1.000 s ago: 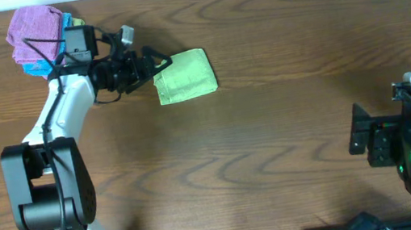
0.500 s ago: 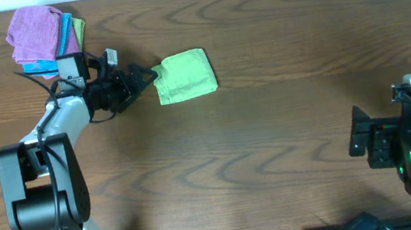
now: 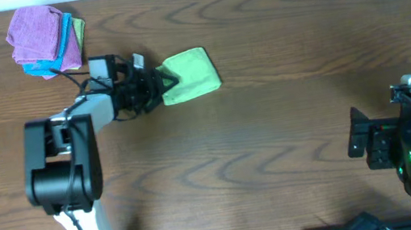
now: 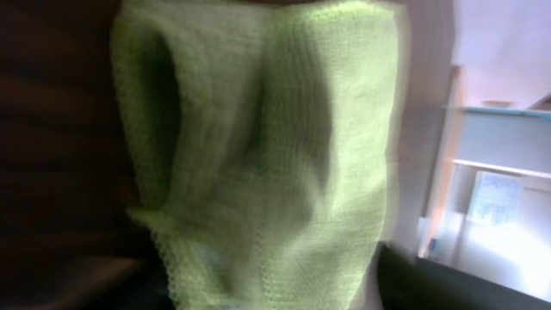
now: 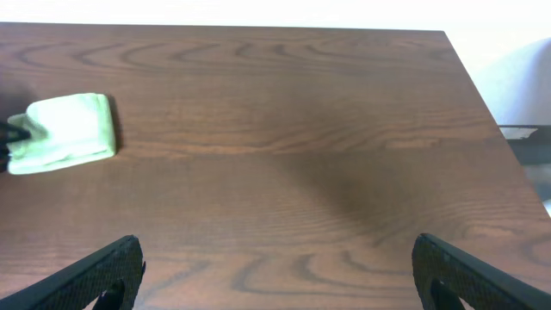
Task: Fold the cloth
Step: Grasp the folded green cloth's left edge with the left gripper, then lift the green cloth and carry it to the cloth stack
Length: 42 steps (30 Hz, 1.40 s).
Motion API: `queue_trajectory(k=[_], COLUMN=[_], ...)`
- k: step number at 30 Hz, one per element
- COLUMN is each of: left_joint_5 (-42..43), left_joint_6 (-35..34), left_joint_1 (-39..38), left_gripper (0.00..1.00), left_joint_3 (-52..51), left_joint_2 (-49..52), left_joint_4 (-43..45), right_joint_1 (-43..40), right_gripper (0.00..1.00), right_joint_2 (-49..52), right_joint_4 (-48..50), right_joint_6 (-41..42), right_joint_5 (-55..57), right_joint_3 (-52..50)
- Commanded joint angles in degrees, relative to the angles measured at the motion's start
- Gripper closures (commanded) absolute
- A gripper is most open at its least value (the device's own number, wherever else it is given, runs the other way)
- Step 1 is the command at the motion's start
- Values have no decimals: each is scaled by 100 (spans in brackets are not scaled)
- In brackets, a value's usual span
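Observation:
The cloth (image 3: 191, 74) is lime green and lies folded into a small rectangle at the back left of the table; it also shows far left in the right wrist view (image 5: 65, 131). My left gripper (image 3: 159, 87) is at its left edge. In the left wrist view the cloth (image 4: 258, 155) fills the frame, but the left gripper (image 4: 267, 293) is still partly open, closing, and not yet shut on it. My right gripper (image 5: 275, 275) stands open over bare wood at the right (image 3: 354, 142), far from the cloth.
A pile of other cloths sits in the back left corner: a purple cloth (image 3: 34, 34) on top, a light-blue cloth (image 3: 39, 68) under it. The table's right edge (image 5: 482, 103) runs close to the right arm.
The left gripper drew back to the left, then came forward to the right onto the cloth's left edge, and its jaws narrowed. The cloth shifted slightly right. The right arm stayed still.

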Motion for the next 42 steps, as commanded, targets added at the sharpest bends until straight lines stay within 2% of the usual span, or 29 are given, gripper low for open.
queue_trajectory(k=[1, 2, 7, 13, 21, 25, 29, 33, 37, 42], left_joint_5=[-155, -153, -149, -98, -872, -1572, -2151, -2159, -2142, -2151], left_joint_6=[-42, -46, -101, -369, -761, -809, -717, -629, 15, 361], left_joint_1=[-146, -146, -107, -109, 22, 249, 634, 1167, 1683, 2046], left_gripper=[80, 94, 94, 94, 94, 95, 95, 94, 95, 95], left_joint_3=[-76, -76, 83, 1001, 2732, 3386, 3668, 3668, 3668, 3668], left_joint_2=[345, 365, 350, 160, -444, -697, -951, -1038, -1038, -1038], left_joint_4=[55, 96, 221, 184, 105, -304, -483, -627, -1104, -1220], right_joint_1=[-57, -57, -57, -57, -57, -57, -57, -57, -57, -57], right_gripper=[1, 1, 1, 1, 1, 1, 1, 1, 1, 1], right_joint_2=[7, 7, 7, 7, 7, 7, 7, 7, 7, 11], right_joint_4=[-42, -61, -120, -140, -138, -138, -133, -133, -114, -50], right_joint_6=[83, 85, 125, 125, 221, 234, 232, 232, 232, 234], right_joint_5=[-7, -7, -11, -48, -92, -94, -92, -90, -87, -90], right_joint_3=[-28, -28, -28, -28, -28, -28, -28, -28, -28, -28])
